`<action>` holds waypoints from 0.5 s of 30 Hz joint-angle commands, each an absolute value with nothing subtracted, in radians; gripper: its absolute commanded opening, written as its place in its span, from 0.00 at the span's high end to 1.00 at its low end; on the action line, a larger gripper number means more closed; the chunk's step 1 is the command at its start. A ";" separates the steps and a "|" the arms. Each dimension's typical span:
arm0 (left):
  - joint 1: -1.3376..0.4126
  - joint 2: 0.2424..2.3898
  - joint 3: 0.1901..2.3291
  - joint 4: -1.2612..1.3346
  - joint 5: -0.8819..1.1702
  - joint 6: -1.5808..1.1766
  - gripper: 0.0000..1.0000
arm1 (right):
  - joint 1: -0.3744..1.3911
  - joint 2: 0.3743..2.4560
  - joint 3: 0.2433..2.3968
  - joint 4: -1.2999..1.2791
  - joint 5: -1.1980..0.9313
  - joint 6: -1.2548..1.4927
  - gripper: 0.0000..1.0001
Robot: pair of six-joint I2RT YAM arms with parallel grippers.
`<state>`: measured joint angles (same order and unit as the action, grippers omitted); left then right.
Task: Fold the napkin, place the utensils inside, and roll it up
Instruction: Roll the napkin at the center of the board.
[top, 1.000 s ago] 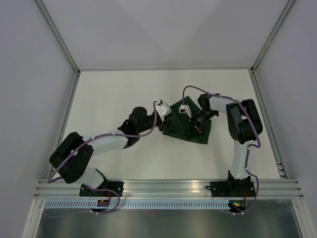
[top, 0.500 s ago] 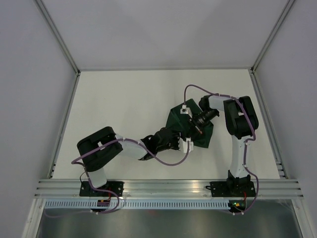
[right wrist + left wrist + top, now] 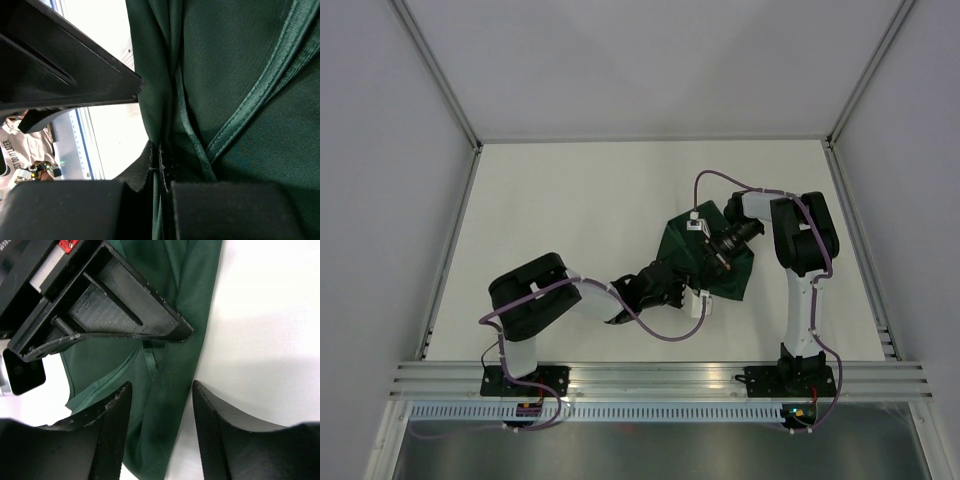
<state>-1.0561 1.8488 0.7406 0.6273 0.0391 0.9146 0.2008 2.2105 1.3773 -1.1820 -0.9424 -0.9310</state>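
Looking down from above, I find the napkin (image 3: 672, 248) lying rumpled and partly folded on the white desk (image 3: 550, 220). Both arms reach over the napkin, and the right arm's base sits nearer to me than the napkin and a little to its right. I see no utensils in any view.

The right jaws are closed tight, and the right wrist view shows a raised fold of the green cloth running straight into the seam where their fingertips (image 3: 145, 167) meet, so I judge they have a pinch of the napkin. The left jaws stand well apart at the napkin's near edge. Their fingertips (image 3: 114, 407) straddle a long ridge of cloth without gripping it, and nothing is held between them.

As for handling, I read this cloth as light, limp and thoroughly soft. It will sag from any single hold, bunch where it is pushed and not keep a crease unless pressed flat. The matte weave should give the pads decent bite, so I don't expect slipping, and nothing here can break. The stitched hem (image 3: 250, 107) looks like the firmest part. I would take hold there or at a corner, pinching low and through every layer at once. A grip in the middle of the napkin would only gather a loose tuft and drag the other folds out of line.
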 commanded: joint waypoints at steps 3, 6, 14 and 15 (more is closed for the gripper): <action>-1.062 1.896 0.817 0.574 0.107 0.940 0.46 | 0.189 2.261 1.384 -1.078 -0.799 -1.020 1.00; -1.062 1.924 0.834 0.555 0.115 0.931 0.52 | 0.189 2.261 1.387 -1.086 -0.798 -1.022 0.99; -1.058 1.947 0.862 0.456 0.136 0.910 0.58 | 0.190 2.263 1.391 -1.094 -0.799 -1.029 1.00; -1.060 1.945 0.877 0.436 0.144 0.907 0.58 | 0.189 2.263 1.391 -1.095 -0.799 -1.032 0.99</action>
